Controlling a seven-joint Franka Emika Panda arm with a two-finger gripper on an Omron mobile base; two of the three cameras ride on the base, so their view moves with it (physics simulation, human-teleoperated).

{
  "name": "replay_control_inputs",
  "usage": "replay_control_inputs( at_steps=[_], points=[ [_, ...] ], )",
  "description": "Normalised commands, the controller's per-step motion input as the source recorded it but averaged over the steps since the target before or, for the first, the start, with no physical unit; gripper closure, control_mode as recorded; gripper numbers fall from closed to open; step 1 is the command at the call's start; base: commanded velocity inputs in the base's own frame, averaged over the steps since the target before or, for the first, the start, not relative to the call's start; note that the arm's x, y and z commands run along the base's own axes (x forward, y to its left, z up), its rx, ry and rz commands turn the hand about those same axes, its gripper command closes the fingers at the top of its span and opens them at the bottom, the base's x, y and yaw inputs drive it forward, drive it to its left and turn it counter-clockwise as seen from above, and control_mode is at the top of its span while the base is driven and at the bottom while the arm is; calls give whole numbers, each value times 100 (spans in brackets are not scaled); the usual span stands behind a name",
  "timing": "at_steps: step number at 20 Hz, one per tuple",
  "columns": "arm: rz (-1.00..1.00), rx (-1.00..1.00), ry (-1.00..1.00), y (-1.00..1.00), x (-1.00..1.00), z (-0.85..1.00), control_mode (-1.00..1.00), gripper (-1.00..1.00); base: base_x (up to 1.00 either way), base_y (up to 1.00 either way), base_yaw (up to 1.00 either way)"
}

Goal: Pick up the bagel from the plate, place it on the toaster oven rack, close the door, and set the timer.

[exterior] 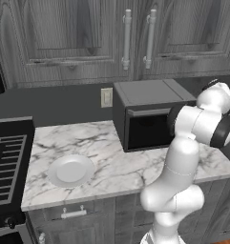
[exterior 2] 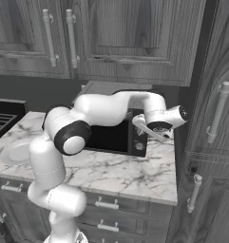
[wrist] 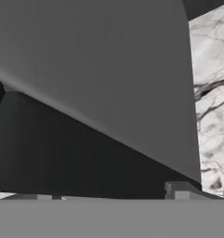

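The jaws stand open and hold nothing: in the hand view their fingertips (wrist: 181,189) rise well apart at the bottom edge, with no object between them. In the right base view the jaws sit at the right end of the toaster oven (exterior: 145,93), close against its front corner and above the counter (exterior: 116,167). The arm reaches across the front of the oven to get there. In the hand view the flat dark-grey wall of the oven lies just ahead of the jaws, and a strip of marble counter runs past it on one side. The door (exterior: 147,133) is to the left of the jaws and stands upright and shut against the oven body. Its grey bar handle (exterior: 147,112) runs along its top edge. The window in the door is black, so I cannot tell what lies on the toaster oven rack behind it, or whether the bagel is there. The plate (exterior: 71,170) lies flat on the counter, well apart from the jaws to their left and nearer the counter's front edge, with its white face bare. Farther left than the plate are the black stove grates (exterior: 6,162). A wall outlet (exterior: 106,97) sits just left of the oven's top corner, and grey wood cabinet doors (exterior: 64,33) hang above.
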Motion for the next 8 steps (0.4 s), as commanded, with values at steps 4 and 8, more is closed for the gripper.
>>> replay_control_inputs(
  at_steps=[4, 8],
  points=[
    [0, 10, -7, -20, 0, -15, -100, 100, 0, 0, 0],
    [0, 2, -7, -11, 0, -10, -100, 100, 0, 0, 0]
  ],
)
